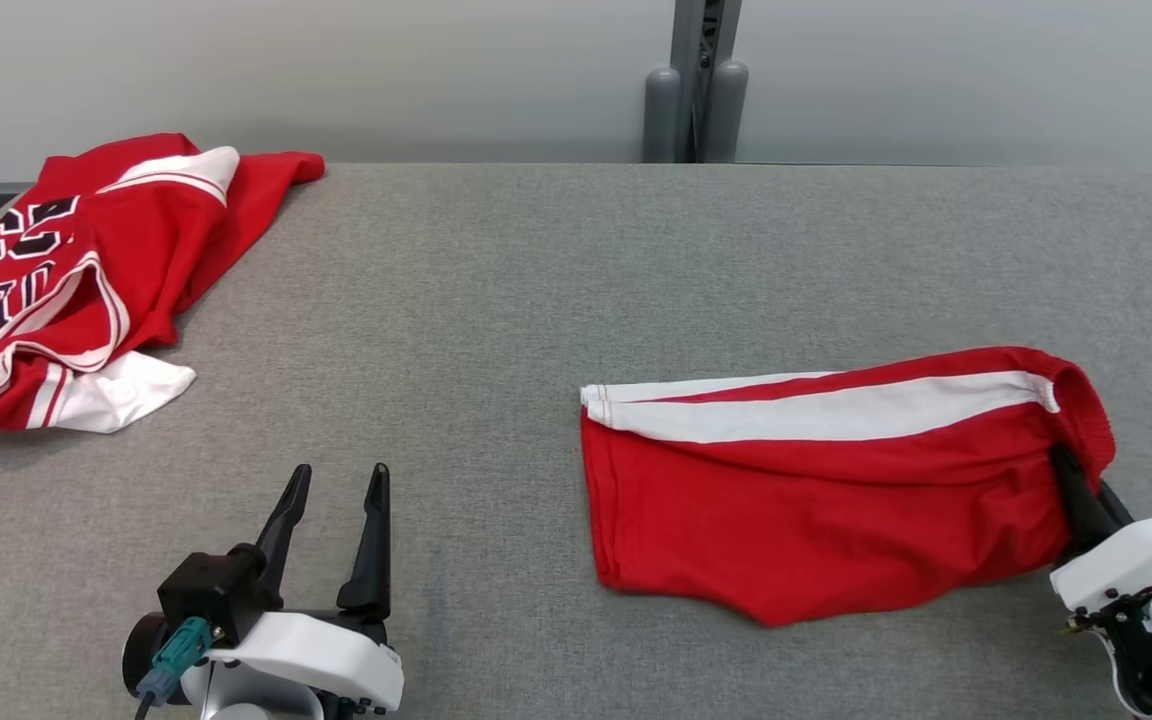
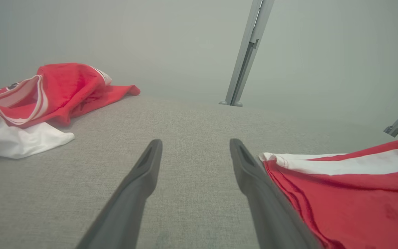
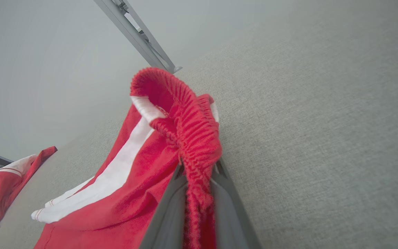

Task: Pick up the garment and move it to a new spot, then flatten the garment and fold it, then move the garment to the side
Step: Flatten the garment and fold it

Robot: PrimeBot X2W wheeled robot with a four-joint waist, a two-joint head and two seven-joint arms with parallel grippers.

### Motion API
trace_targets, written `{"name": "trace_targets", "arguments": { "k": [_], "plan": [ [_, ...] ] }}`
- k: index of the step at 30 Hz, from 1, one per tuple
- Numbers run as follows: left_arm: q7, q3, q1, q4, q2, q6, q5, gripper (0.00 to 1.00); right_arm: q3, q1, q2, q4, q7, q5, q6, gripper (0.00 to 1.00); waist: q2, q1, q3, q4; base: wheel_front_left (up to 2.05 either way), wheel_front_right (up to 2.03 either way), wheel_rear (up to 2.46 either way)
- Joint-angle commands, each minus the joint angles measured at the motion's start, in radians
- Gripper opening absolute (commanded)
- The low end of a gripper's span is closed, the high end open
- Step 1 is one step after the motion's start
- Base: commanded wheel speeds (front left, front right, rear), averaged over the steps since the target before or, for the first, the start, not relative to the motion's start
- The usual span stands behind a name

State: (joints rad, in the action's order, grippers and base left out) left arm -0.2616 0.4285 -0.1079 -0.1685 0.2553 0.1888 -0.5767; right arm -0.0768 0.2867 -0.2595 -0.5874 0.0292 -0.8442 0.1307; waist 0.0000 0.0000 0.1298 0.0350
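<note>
Right now I am pinching the ribbed waistband (image 3: 185, 114) of the red shorts (image 1: 816, 490) with my right gripper (image 1: 1068, 472), both dark fingers closing tight on a bunched ridge of elastic. The shorts are lying on the right half of the grey table (image 1: 556, 270), looking folded, with the white side stripe running along the far edge and the hem pointing toward the middle. My left gripper (image 1: 340, 470) is sitting with its fingers spread wide and carrying nothing, just beside the hem end but not touching it.

I am judging this to be still a folding step, bringing the waistband end over toward the hem, and that is where I am seeing the trouble. I am gripping one end only, and I cannot tell whether every layer is caught between my fingers. If I am lifting or dragging from here, the loose layers may be peeling away and the fold may be falling open. The table covering is looking coarse, so a low drag may be snagging the hem and rumpling it. The elastic is also bunching, so it may be sliding out under a quick pull. A red jersey (image 1: 66, 280) is lying heaped at the far left corner, so a spot there would be crowding the two together.
</note>
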Motion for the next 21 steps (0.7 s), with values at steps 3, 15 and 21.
{"name": "trace_targets", "arguments": {
  "k": [3, 15, 21],
  "plan": [
    [-0.004, -0.002, -0.014, -0.003, 0.004, -0.005, -0.004, 1.00, 0.020, 0.015, 0.009, 0.016, -0.011, 0.019, 0.000, 0.00, 0.0000, 0.0000, 0.003, -0.012, 0.00, 0.00, 0.00],
    [-0.001, 0.003, -0.025, -0.014, 0.007, -0.013, -0.013, 1.00, -0.037, 0.004, 0.120, 0.219, -0.105, 0.164, 0.000, 0.00, 0.0000, 0.0000, -0.002, -0.013, 0.00, 0.00, 0.00],
    [-0.001, 0.005, -0.025, -0.012, 0.001, -0.014, -0.017, 1.00, -0.083, 0.003, 0.181, 0.287, -0.173, 0.246, 0.000, 0.00, 0.0000, 0.0000, -0.011, 0.014, 0.00, 0.00, 0.00]
  ]
}}
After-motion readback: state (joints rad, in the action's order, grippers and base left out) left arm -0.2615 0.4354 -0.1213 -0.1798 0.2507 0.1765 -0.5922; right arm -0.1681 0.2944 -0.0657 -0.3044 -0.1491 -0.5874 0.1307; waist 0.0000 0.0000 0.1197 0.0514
